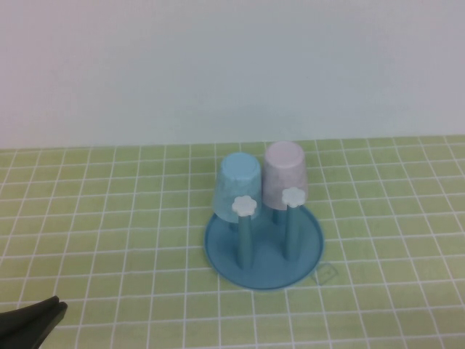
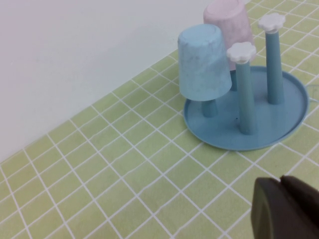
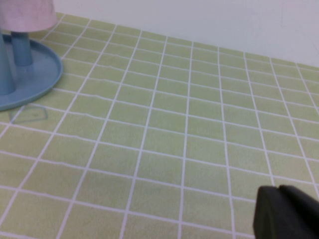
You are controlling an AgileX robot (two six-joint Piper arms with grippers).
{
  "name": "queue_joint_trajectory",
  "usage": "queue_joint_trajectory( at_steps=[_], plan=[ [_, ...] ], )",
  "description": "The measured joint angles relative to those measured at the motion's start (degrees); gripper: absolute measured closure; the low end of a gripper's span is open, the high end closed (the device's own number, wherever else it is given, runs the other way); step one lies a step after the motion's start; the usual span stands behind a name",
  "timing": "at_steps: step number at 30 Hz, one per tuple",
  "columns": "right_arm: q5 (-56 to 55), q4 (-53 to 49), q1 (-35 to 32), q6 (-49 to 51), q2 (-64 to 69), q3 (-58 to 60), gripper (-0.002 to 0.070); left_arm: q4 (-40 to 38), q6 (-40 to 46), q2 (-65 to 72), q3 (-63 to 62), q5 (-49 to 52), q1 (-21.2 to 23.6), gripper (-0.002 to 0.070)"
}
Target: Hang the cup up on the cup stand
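The pale pink cup (image 1: 285, 174) hangs upside down on a back peg of the round blue cup stand (image 1: 312, 251). It also shows in the left wrist view (image 2: 229, 22) and the right wrist view (image 3: 27, 12). A light blue cup (image 1: 238, 185) hangs upside down beside it. Two front pegs with white flower caps (image 1: 245, 206) are bare. My left gripper (image 1: 40, 316) is shut and empty at the table's front left corner, far from the stand; it also shows in the left wrist view (image 2: 281, 186). My right gripper (image 3: 279, 194) is shut and empty over bare table right of the stand; it is out of the high view.
The table is a green grid-lined mat (image 1: 109, 233) with a white wall behind. A small clear tag (image 1: 325, 273) lies on the mat by the stand's front right rim.
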Motion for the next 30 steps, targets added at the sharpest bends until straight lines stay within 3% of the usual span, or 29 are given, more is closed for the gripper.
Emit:
queue_joint_trajectory(
  at_steps=[9,15,23,30],
  plan=[
    [0.0,0.0,0.0,0.0,0.0,0.0,0.0678,-1.51,-0.13,-0.11,1.69,-1.0,1.97,0.0675],
    [0.0,0.0,0.0,0.0,0.0,0.0,0.0678,-4.79,-2.53,-1.74,1.69,-12.75,11.41,0.0675],
    [0.0,0.0,0.0,0.0,0.0,0.0,0.0678,-15.08,-3.66,-8.73,4.78,-25.38,26.12,0.0675],
    [0.14,0.0,0.0,0.0,0.0,0.0,0.0678,-23.6,-3.71,-20.7,15.29,-22.63,34.58,0.0675]
  ],
)
